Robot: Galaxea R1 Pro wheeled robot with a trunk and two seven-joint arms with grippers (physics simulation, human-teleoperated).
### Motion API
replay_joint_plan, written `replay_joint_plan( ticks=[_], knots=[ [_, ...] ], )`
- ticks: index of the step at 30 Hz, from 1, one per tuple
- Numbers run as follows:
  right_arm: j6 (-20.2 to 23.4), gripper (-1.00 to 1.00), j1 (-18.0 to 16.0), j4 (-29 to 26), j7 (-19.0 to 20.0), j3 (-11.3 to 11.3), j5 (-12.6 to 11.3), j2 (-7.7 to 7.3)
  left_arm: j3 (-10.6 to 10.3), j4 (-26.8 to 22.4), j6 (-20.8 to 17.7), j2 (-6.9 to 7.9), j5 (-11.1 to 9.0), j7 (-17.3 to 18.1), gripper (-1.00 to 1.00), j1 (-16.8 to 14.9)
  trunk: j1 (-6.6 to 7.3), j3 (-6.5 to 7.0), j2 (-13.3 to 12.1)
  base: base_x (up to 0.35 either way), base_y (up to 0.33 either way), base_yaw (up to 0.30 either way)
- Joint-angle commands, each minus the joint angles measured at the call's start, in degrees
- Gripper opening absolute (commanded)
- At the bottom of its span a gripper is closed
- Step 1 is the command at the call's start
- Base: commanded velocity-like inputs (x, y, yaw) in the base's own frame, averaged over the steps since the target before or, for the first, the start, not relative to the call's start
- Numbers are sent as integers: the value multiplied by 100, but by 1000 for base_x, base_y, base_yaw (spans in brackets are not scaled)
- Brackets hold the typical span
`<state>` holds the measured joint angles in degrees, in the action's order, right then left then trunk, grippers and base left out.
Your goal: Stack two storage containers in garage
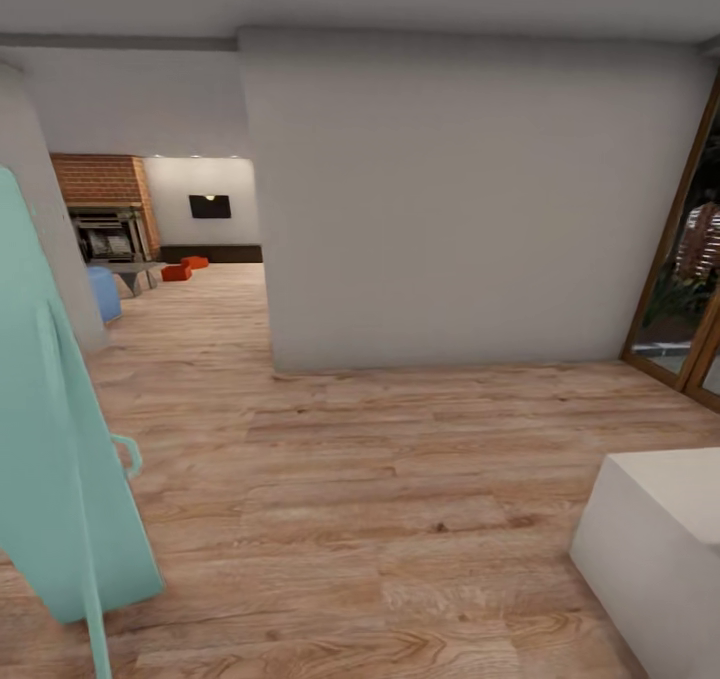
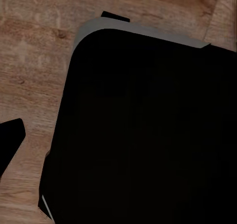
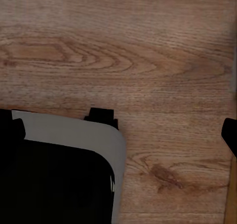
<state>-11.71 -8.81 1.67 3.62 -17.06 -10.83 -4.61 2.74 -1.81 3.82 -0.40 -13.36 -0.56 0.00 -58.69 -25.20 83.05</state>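
We are on a light wood plank floor (image 1: 380, 479) in a hallway, facing a pale wall (image 1: 460, 209); through the opening beside it lies the living room with its brick fireplace (image 1: 105, 194). The two storage containers (image 1: 185, 268) sit far off on that room's floor, near each other. We judge this the approach step: next we must drive through toward them. Both grippers are open
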Motion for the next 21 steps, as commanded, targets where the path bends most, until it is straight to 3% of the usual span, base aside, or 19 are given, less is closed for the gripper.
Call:
replay_joint_plan(
  ticks=[1, 21],
  knots=[
    [-34, 100, -9, 18, 38, -34, -60, -2, 25, -4, 12, -3, -9, -6, 100, 0, -3, -5, 2, 326, 0, 0],
    [-31, 100, -7, 18, 28, -3, -90, 1, 16, 5, 5, -5, 0, 1, 100, 0, -3, -5, 2, 326, 0, 0]
  ],
)
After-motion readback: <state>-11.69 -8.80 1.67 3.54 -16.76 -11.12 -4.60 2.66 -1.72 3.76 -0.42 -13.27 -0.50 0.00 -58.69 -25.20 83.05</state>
